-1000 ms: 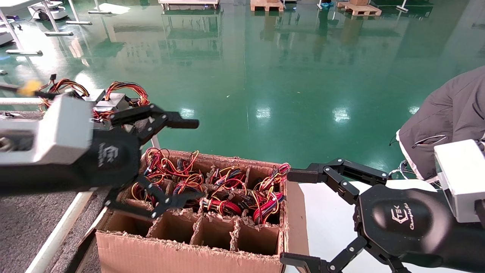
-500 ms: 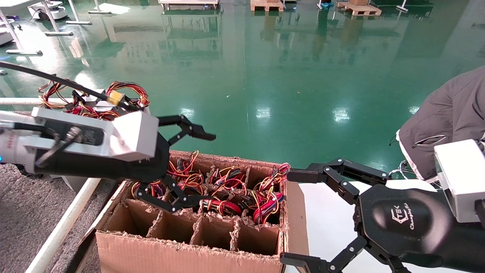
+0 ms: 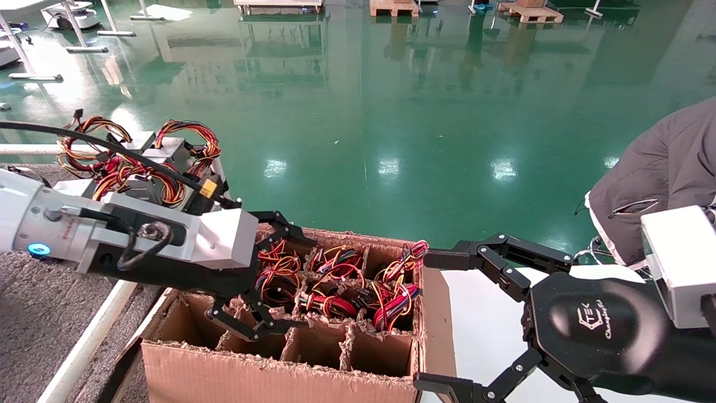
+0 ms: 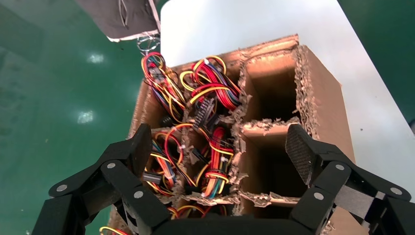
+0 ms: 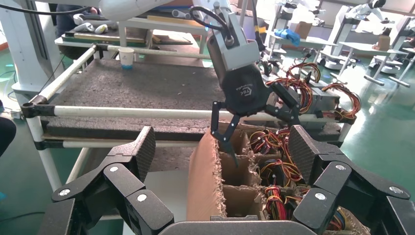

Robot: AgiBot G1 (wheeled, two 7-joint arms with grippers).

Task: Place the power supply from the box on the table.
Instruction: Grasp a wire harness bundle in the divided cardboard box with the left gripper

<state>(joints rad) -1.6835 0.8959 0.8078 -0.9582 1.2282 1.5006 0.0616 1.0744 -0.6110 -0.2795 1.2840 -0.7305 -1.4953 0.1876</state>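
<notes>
Inside the box (image 3: 268, 369), 4 front cells sit empty under the spread left end effector (image 3: 279, 274).

Left tool (image 3: 282, 274), fingers spread, low over the box (image 3: 268, 369) cells of coloured wire bundles (image 3: 330, 280).

Right pincer (image 3: 442, 324) housing: logo w/ "TEK", script below unreadable.

Glossy green floor (image 3: 425, 112) mirrors ceiling lights; wooden pallets (image 3: 528, 11) stand far across it.
</notes>
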